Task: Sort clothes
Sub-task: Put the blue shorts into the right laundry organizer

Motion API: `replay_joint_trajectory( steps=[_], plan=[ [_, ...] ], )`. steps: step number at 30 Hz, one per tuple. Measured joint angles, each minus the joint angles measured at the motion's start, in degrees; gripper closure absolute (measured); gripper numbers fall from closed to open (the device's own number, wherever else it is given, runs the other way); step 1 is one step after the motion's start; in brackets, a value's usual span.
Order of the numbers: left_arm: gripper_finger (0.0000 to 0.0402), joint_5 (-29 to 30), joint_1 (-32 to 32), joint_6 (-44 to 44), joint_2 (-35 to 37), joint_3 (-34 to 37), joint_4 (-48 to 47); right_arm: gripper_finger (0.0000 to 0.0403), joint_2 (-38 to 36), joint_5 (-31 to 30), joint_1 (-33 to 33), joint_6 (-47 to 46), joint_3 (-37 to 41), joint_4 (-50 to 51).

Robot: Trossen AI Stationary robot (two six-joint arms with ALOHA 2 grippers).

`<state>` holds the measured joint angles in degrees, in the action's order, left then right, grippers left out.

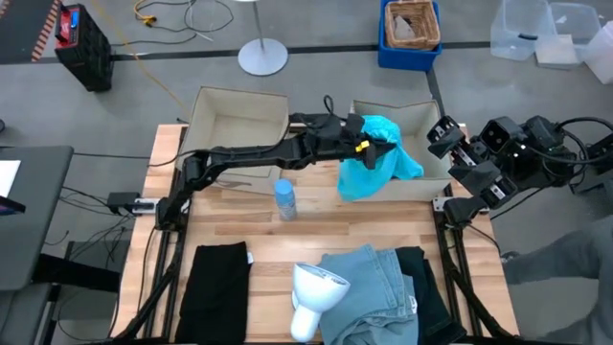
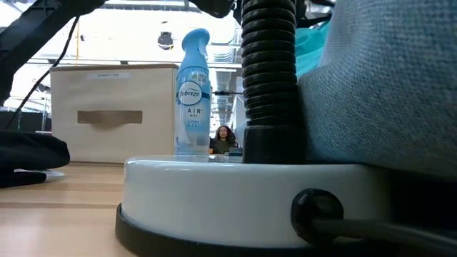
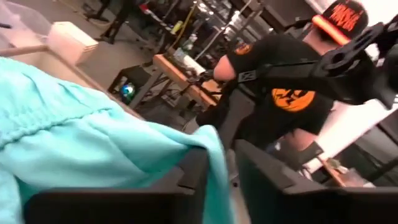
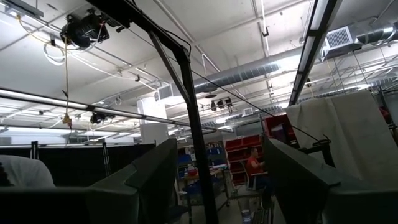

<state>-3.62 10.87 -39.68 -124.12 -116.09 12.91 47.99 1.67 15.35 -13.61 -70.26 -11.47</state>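
A bright turquoise garment (image 1: 378, 168) hangs from my left gripper (image 1: 369, 144) at the near wall of the right beige box (image 1: 421, 120). In the left wrist view its cloth (image 3: 74, 143) covers one finger, and the fingers of my left gripper (image 3: 222, 180) stand apart. A grey-blue garment (image 1: 369, 287), a black one (image 1: 215, 278) and a dark one (image 1: 426, 278) lie flat on the table's near half. My right gripper (image 1: 442, 134) is raised at the table's right edge. It is open and empty and points up at the ceiling (image 4: 217, 186). My left gripper reaches level from the table's left, its fingers apart. The turquoise garment lies draped over one finger (image 3: 186, 177), and a cloth edge (image 3: 214, 155) hangs into the gap beside it. The rest hangs slack below the gripper, down over the right box's near wall.
A second beige box (image 1: 239, 120) stands at the far left. A small blue spray bottle (image 1: 284, 199) stands upright mid-table. A white-based fixture (image 1: 314, 287) sits near the front edge beside the grey-blue garment. A person in a black shirt (image 3: 280, 99) is beyond the table.
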Motion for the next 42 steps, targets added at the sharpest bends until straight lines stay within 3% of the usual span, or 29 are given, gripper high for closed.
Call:
replay_joint_trajectory(
  steps=[6,10,17,25,33,42],
  plan=[
    [0.0183,-1.52,0.15,-0.97,0.18,-0.63,-0.05,0.0143,0.00,0.00,0.00,0.04,0.00,0.81],
    [0.0136,-5.74,0.72,0.99,0.80,-4.97,-4.70,0.0143,0.00,0.00,0.00,0.04,0.00,0.77],
    [0.0130,-6.33,0.65,15.48,0.96,-18.90,-30.51,0.0143,0.00,0.00,-0.01,0.06,0.00,0.79],
    [0.0130,-3.93,0.70,16.86,3.12,-18.10,-45.37,0.0143,0.01,-0.04,-0.13,0.17,0.00,1.14],
    [0.0129,-2.91,0.67,13.87,3.10,-18.47,-50.88,0.0143,0.00,-0.09,-1.27,0.11,0.00,1.17],
    [0.0129,6.97,0.43,15.03,3.78,-18.86,-65.50,0.0143,0.00,-0.28,-1.25,-1.23,0.00,1.18]
  ],
)
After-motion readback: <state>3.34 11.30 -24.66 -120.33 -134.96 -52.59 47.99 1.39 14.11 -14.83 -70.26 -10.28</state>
